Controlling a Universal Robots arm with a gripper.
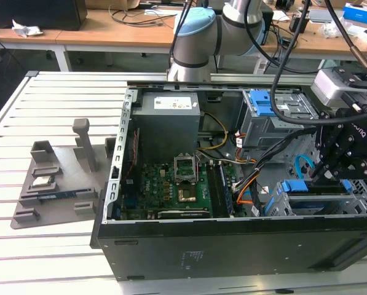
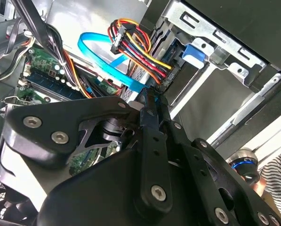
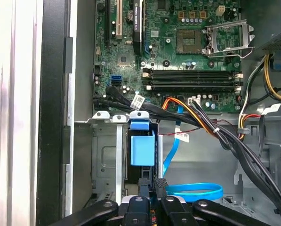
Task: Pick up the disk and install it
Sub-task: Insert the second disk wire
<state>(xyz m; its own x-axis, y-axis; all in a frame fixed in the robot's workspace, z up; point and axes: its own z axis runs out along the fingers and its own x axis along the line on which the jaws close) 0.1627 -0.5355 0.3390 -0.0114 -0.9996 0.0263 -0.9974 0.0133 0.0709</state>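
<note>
The disk sits edge-on in the lower drive cage of the open computer case, and its bright blue bracket (image 1: 299, 186) (image 3: 142, 143) shows at the slot's mouth. In the second wrist view a blue tab (image 2: 194, 52) of the bracket sits inside the metal cage (image 2: 215, 44). My gripper (image 1: 319, 175) (image 3: 152, 184) (image 2: 152, 100) hangs just over the end of the disk, by the bundle of coloured power wires (image 2: 131, 44). Its black fingers are nearly closed, most likely on something thin.
A blue data cable (image 3: 196, 192) and thick black cables (image 3: 234, 141) lie close beside the cage. The motherboard (image 1: 171, 190) and power supply (image 1: 168, 123) fill the case's other end. A blue latch plate (image 1: 260, 101) tops the upper cage. A grey fixture tray (image 1: 54, 184) lies outside the case.
</note>
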